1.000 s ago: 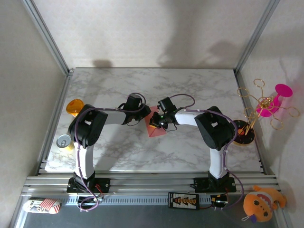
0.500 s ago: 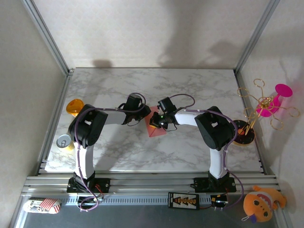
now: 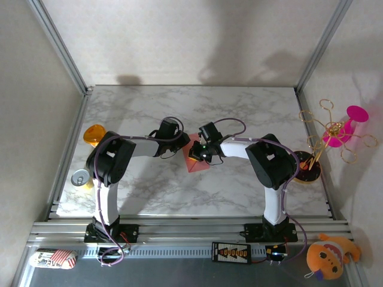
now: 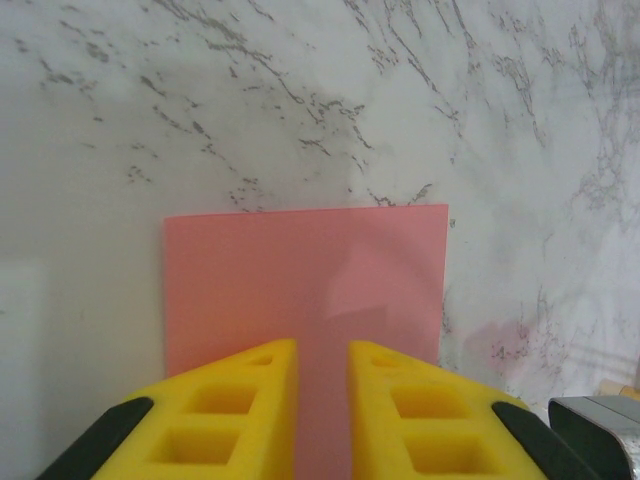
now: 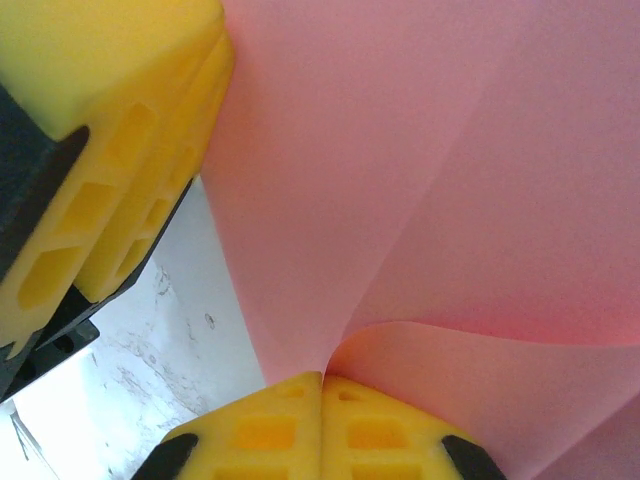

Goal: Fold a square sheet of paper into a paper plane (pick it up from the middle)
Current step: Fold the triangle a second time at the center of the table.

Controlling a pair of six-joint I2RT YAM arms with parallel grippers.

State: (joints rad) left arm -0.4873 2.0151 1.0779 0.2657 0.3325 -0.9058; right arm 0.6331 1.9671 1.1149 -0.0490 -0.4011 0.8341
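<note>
Your square sheet of thin salmon-pink paper [image 3: 196,162] sits mid-table on the white marble tabletop [image 3: 179,107], between the two grippers and well clear of every edge. You have open marble across the whole far half and a bare strip on the near side; the aluminium frame rails [image 3: 67,60] close in left and right. The right gripper [image 5: 322,378] is pinched tight on the sheet: its yellow foam fingers [image 5: 250,430] meet with no gap, and the paper's folds run into their seam. The left gripper [image 4: 322,345] stands narrow, with pink showing through its slit; you cannot tell whether it grips the paper or only rests over it. Count one sheet, two arms, two grippers. At the table's left edge you have one orange round disc [image 3: 94,134] and one metal can [image 3: 79,177]; to the right, one gold wire stand [image 3: 326,128] with one magenta flower-like toy [image 3: 356,113]; near right, one orange plush toy [image 3: 326,254]. From above, the grippers cover much of the sheet; its near edge shows clear of the fingers, and the right wrist view cuts its borders off.
</note>
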